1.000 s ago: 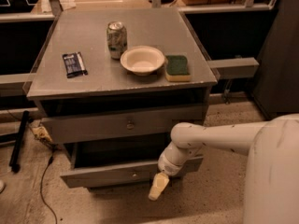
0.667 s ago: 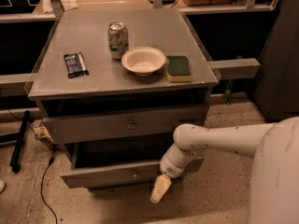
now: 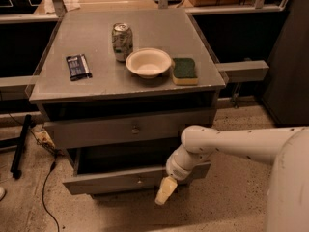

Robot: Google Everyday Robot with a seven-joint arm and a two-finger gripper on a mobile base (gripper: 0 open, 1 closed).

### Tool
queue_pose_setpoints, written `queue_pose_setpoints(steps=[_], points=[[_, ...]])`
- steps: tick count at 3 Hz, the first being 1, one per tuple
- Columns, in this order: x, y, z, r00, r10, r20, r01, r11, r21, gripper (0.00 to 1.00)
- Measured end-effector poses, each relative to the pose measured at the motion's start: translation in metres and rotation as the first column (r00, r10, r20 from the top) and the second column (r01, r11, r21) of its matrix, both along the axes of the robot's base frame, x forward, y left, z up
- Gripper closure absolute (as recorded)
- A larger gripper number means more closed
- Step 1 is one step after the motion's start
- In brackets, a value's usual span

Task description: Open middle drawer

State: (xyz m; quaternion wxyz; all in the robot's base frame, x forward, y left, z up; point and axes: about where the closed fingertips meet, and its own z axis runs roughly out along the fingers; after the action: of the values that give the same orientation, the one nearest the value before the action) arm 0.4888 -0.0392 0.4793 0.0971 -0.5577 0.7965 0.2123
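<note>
Low in the cabinet [image 3: 96, 88], the middle drawer [image 3: 111, 182] stands pulled out.
We see the gripper [image 3: 163, 193] before the cabinet's lower right, pointing down; clenched or released, we cannot tell.

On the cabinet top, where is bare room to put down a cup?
Free: the back strip behind the can and the sponge; the front strip before the black packet and the bowl, along the edge of the cabinet top. Crowded: can, bowl and sponge sit close in a row. The gripper is low, at the pulled-out drawer front.
</note>
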Motion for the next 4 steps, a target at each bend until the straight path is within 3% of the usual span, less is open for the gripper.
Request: queue_pose_setpoints(steps=[1, 2, 4], points=[[0.012, -0.001, 0.013, 0.9992, -0.009, 0.039, 0.008, 1.000, 0.012, 0.00], [0.012, -0.001, 0.013, 0.9992, -0.009, 0.039, 0.008, 1.000, 0.012, 0.00], [0.040, -0.004, -0.012, 0.9996, 0.021, 0.017, -0.020, 0.999, -0.027, 0.00]])
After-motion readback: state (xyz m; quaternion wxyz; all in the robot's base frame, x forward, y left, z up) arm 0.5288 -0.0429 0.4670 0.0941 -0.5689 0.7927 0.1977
